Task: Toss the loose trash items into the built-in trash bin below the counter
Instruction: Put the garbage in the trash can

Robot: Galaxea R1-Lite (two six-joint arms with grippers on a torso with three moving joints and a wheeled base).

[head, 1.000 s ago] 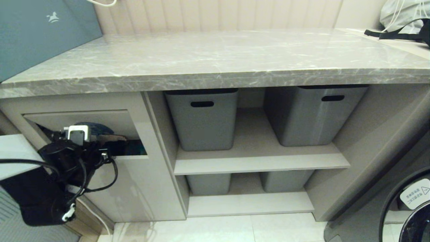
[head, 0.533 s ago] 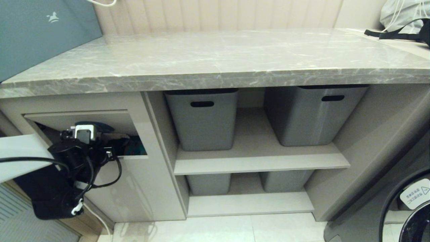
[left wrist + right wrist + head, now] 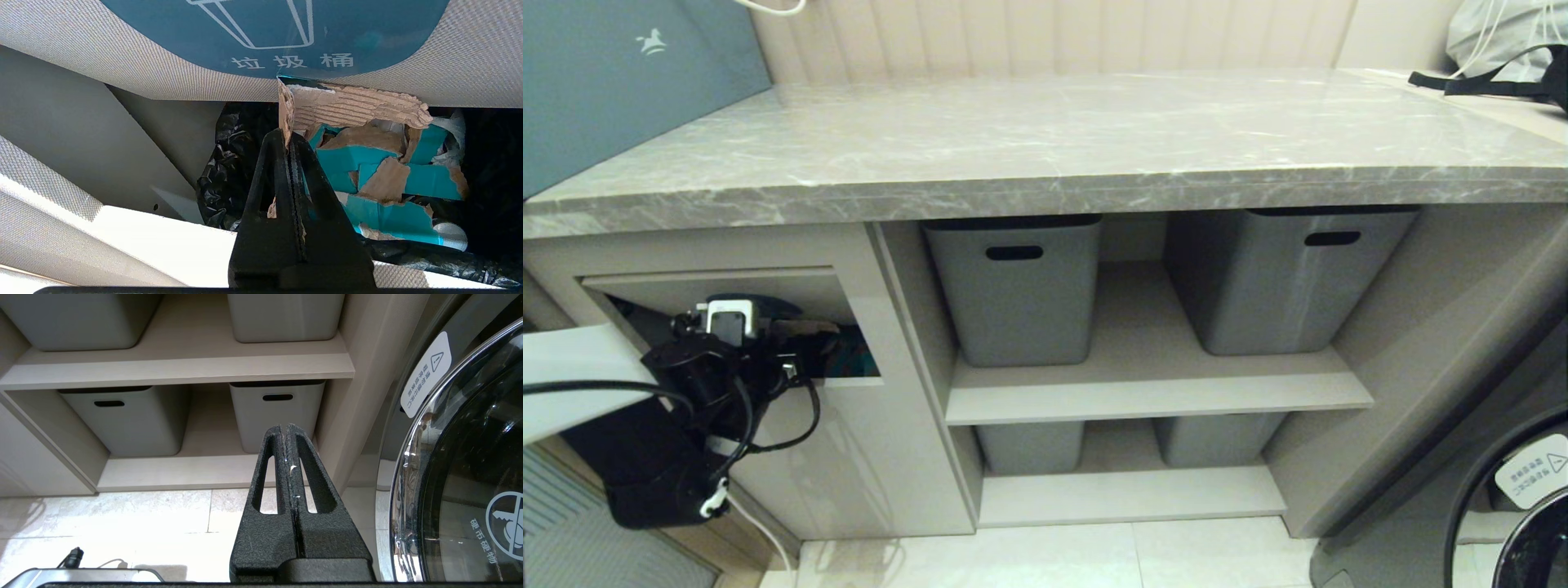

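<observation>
blue sticker (image 3: 282,32) cut off by edge, left hand (image 3: 792,359) tips hidden inside bin

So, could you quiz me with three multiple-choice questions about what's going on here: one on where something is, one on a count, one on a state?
1. Where is the left gripper?
A. above the counter
B. at the trash bin flap
C. by the washer door

2. How many grey tubs show in the head view?
A. two
B. four
C. six

3. What is the left gripper doing?
A. open, empty
B. shut, empty
C. shut on the cardboard piece

Answers: 1 B, it sits at the pushed-in flap with the bin sticker. 2 B, two on each shelf. 3 C, the fingers pinch a torn tan strip over the black bin bag.
</observation>
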